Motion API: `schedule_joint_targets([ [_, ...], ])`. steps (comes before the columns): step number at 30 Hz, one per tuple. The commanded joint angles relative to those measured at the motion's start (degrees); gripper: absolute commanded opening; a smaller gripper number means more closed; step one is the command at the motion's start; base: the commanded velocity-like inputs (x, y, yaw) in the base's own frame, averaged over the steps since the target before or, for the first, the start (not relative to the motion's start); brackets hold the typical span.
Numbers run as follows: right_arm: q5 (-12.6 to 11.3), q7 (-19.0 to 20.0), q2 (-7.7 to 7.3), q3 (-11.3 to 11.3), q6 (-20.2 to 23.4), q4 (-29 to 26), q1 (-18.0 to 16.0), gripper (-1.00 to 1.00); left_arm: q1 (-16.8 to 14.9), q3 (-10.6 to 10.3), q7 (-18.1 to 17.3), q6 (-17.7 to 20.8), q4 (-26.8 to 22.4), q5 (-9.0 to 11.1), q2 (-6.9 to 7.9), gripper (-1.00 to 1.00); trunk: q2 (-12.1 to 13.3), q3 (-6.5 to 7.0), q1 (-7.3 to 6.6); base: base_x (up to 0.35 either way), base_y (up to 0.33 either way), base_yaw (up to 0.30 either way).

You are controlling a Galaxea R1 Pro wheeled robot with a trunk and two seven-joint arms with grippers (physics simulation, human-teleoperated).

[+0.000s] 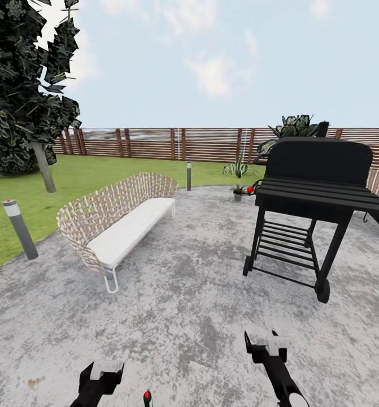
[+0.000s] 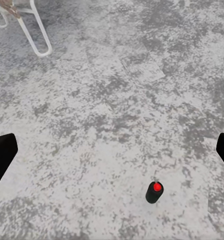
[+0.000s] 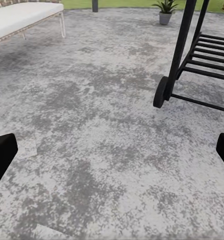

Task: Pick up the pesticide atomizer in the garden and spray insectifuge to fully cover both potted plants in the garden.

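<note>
Atomizer (image 2: 153,192) stands upright on the patio (image 2: 117,100) below my left gripper (image 2: 112,150), whose fingers are spread wide and empty; my right gripper (image 3: 112,155) is likewise. A careless descent could topple it, since it is slim. One potted plant (image 1: 238,192) sits well away beside the grill (image 1: 313,186).

My head camera looks forward and slightly down across the stone patio (image 1: 200,294) toward the fence (image 1: 155,142). My left wrist camera faces almost straight down, close to the paving. My right wrist camera looks low and forward. Head and right wrist views share the grill (image 1: 313,192) (image 3: 192,60) and the bench (image 1: 121,226) (image 3: 22,17).
</note>
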Motion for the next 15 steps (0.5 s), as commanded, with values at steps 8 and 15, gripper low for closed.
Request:
schedule_joint_targets([
  [8, 0.0, -0.1, 0.04, -0.1, -0.2, 0.1, 0.0, 1.0, -0.1, 0.0, 0.1, -0.2, 0.1, -0.1, -0.09, 1.0, -3.3, -1.57, 1.76, 0.0, 0.0, 0.0],
  [15, 0.0, -0.2, 0.05, -0.2, -0.2, 0.1, 0.0, 1.0, -0.1, 0.0, 0.1, -0.2, 0.1, 0.0, -0.13, 1.0, -6.1, -3.39, 3.3, 0.0, 0.0, 0.0],
])
